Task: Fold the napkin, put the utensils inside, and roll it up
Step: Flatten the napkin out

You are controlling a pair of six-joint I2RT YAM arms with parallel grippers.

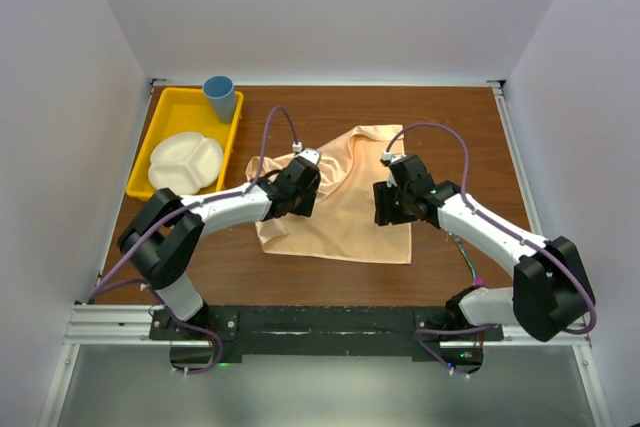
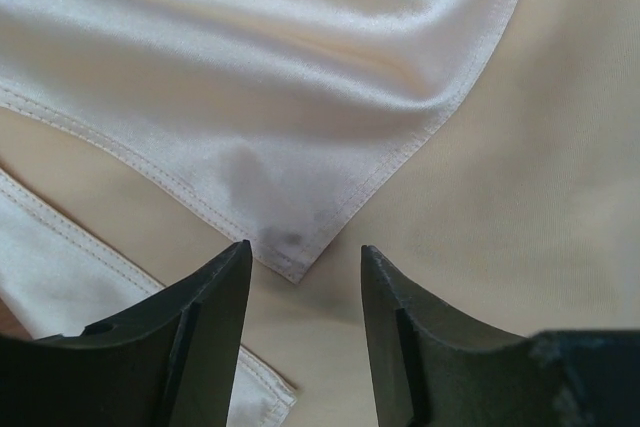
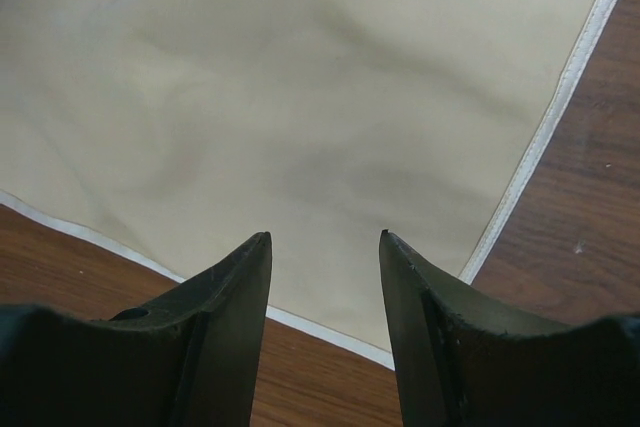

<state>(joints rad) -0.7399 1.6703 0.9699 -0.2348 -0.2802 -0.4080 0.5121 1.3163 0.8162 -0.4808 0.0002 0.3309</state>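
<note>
Brown wood table (image 1: 450, 127) boxed by white walls (image 1: 330, 7). Napkin (image 1: 345, 212) laid rumpled. Left gripper (image 2: 305, 277), right gripper (image 3: 325, 247): fingers parted, nothing pinched.

Satiny peach cloth napkin (image 1: 345, 209), dark wood-grain table (image 1: 470, 137), glossy yellow plastic tray (image 1: 165, 125)

Top view: fixed high above near edge of table (image 1: 330, 282), looks down and forward from far off, takes in whole tabletop. Left wrist view: very close, looks down past left gripper (image 2: 305, 257) onto folded corner of napkin (image 2: 300, 97). Right wrist view: equally close, past right gripper (image 3: 325, 242) onto napkin edge and bare wood. All three share napkin.
</note>
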